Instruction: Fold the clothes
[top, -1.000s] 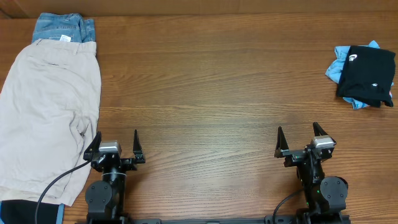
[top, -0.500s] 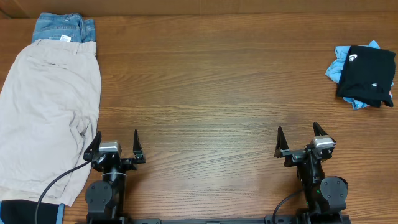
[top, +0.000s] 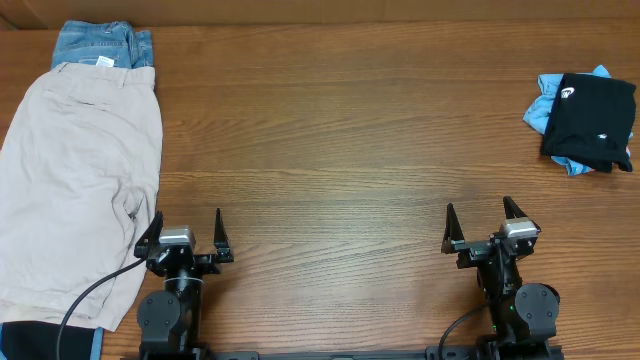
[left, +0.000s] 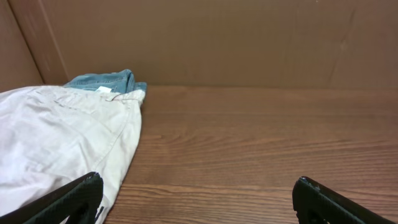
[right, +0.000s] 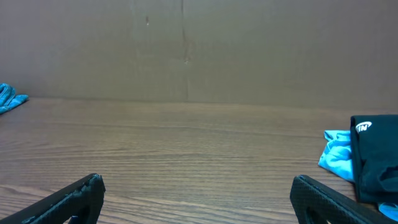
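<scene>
Finding 1, arms. Both arms sit at the near edge of the counter (top: 350, 150), drawn in over their bases. The left end effector (top: 187, 225) has its fingers spread fully apart with nothing between them. The right end effector (top: 478, 215) is likewise spread wide and empty. In my judgement this is a rest posture, so no fold has begun.

Finding 2, left pile. The beige shorts (top: 75, 180) lie spread fairly flat along the left side, with mild wrinkling near the left arm. Blue denim (top: 100, 45) shows at the far end, and the shorts' far edge overlaps it. That suggests a stack laid out for work rather than dropped. A black cable (top: 85, 295) from the left arm trails across the shorts' near corner. It could drag the cloth if that arm swings out.

Finding 3, right pile. The black T-shirt (top: 592, 120), with its white logo uppermost, sits bunched at the far right. It lies on top of a crumpled light-blue tee (top: 540, 108) that shows at its left and near edges. Both are well apart from the right arm, which would need a long reach to them.

Finding 4, workspace. The middle of the counter is bare wood, likely kept free as the folding area. A brown wall (left: 217, 37) closes off the far side.
</scene>
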